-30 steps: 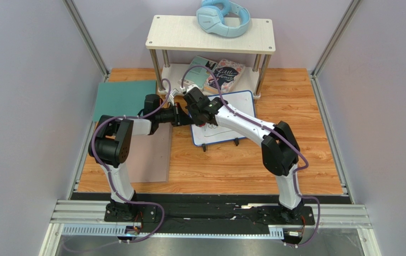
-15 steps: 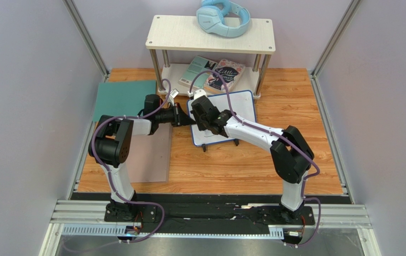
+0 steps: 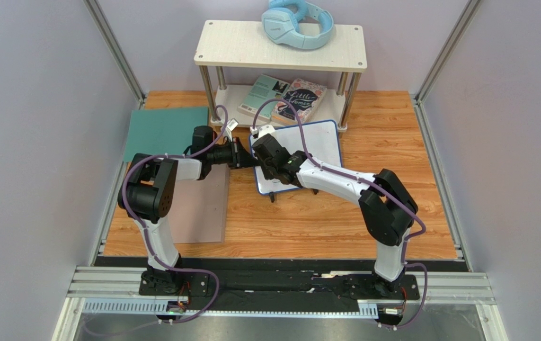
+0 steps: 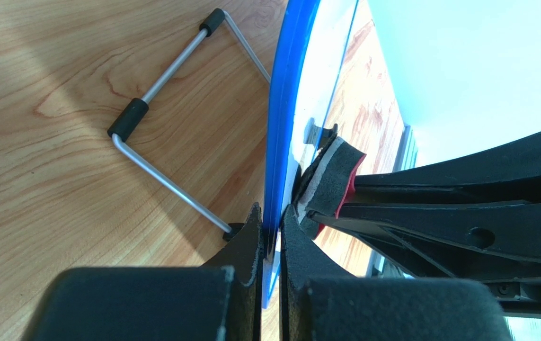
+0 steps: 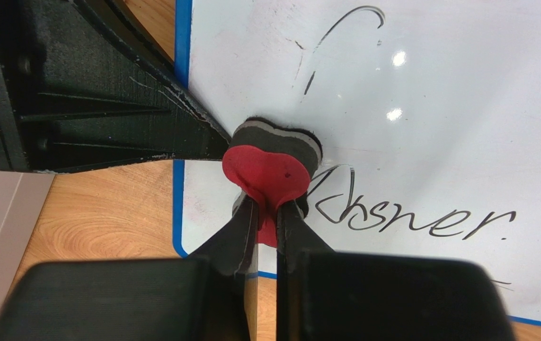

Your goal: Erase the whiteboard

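Top view, btm of frame: L arm (image 3: 156, 192) at btm left, R arm (image 3: 380, 206) at btm right, both bolted to a black rail (image 3: 280, 284). Just above lay the wood table (image 3: 323, 224), w/ a grey-brown mat (image 3: 205, 206) flat at its left side, partly under the L arm. Both arms reached in & met at the whiteboard (image 3: 319, 142). It sat approx ctr of frame, blue frame round it, two small black feet showing at its lower edge.

L gripper (image 4: 272, 213): jaws pressed nearly together, pinching the board's blue frame at the board's left edge. In the L wrist view the frame ran up edge-on from btwn the fingers. Left of the frame in that view, a wire stand (image 4: 173, 106) w/ black sleeves rested on the wood.

R gripper (image 5: 267, 206): jaws narrow, pinching an eraser (image 5: 273, 153) w/ red top & grey/black felt layers, squeezed so the red part bulged. The felt face was against the white surface near the board's left edge, just beside the L gripper's finger. In the R wrist view, black marker writing (image 5: 408, 217) ran from beside the eraser to the lower right of frame. A curved stroke (image 5: 337, 42) sat at upper ctr.

Farther back: teal mat (image 3: 163, 131) at upper left of the table, apart from the board. Behind the board, top ctr, stood a pale two-tier shelf (image 3: 280, 46), w/ books (image 3: 284, 96) on the lower tier & light-blue headphones (image 3: 298, 25) on top.
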{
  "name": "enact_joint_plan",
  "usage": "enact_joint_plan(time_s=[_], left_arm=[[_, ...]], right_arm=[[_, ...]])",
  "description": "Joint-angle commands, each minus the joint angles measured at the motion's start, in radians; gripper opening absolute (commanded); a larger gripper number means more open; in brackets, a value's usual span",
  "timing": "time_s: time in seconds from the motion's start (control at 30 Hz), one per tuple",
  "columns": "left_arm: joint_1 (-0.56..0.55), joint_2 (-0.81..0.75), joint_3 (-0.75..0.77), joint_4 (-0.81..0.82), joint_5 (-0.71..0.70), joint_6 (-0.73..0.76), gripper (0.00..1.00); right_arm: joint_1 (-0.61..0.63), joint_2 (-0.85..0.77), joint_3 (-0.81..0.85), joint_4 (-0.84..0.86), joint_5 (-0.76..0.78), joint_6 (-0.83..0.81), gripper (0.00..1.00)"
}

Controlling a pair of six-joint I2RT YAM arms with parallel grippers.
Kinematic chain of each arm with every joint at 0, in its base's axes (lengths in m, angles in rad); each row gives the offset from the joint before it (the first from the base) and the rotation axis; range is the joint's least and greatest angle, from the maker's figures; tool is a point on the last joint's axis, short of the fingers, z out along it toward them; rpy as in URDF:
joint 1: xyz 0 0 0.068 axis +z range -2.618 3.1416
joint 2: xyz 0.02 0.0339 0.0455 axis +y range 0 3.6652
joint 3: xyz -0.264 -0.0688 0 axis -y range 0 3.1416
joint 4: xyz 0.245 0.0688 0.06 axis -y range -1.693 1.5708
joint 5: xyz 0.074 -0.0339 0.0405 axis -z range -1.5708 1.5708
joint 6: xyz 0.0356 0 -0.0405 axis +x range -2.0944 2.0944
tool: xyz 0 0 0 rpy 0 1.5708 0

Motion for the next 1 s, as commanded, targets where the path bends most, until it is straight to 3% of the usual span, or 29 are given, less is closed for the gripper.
enact_joint_plan(time_s=[0.0, 0.4, 0.97], left_arm=[[0.003, -0.004, -0.002, 0.045, -0.065, 0.030, 0.00], [0.010, -0.001, -0.011, 0.064, -0.060, 0.014, 0.00], [0.012, 0.003, -0.008, 0.060, -0.060, 0.016, 0.00]], right_arm=[[-0.013, 0.066, -0.081, -0.153, 0.045, 0.053, 0.00], [-0.137, -0.038, -0.175, -0.125, 0.130, 0.136, 0.00], [-0.344, -0.085, -0.161, -0.174, 0.159, 0.139, 0.00]])
